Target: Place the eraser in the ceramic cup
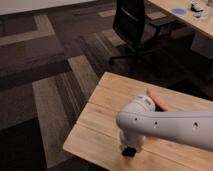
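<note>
The gripper [129, 148] hangs low over the front edge of the desk [102, 112], right of its near left corner. It is closing, with a small gap left, but I cannot tell whether it is clamped on anything. A dark patch [129, 152] at its tip may be the eraser, or only the gripper's own end. This close to the edge, a weak hold or a nudge could knock the eraser to the floor. The cup is not in view. The arm [170, 125] hides the desk's middle and part of an orange thing [160, 103].
</note>
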Available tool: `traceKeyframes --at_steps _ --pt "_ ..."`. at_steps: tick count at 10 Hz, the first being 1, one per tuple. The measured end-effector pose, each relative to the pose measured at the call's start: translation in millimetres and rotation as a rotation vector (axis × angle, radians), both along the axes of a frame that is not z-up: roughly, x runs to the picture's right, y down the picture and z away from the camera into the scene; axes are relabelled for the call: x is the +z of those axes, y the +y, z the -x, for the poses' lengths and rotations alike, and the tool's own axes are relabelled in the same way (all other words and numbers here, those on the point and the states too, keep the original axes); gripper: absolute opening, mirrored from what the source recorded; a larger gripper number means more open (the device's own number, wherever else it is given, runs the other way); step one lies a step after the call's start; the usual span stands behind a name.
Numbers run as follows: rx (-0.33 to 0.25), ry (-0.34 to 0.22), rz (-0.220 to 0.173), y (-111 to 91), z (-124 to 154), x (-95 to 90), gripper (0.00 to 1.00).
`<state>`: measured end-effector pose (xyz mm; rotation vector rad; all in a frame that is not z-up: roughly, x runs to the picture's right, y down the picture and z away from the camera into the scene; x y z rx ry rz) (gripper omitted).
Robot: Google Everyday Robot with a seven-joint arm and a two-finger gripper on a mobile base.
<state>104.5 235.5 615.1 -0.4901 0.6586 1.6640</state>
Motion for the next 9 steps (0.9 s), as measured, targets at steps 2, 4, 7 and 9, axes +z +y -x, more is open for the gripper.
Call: traceKeyframes --at_steps 2,4,7,9 --pt "0.017 -0.02 -0.031 -35.7 -0.9 -19.4 0.0" --pt "0.016 -0.021 -0.049 -85.2 -39.9 -48.7 0.0" --pt "0.022 0.029 -0.059 -110.0 -76.5 -65.6 0.0" --pt "0.022 0.029 -0.058 -109.8 -76.5 -65.5 0.0"
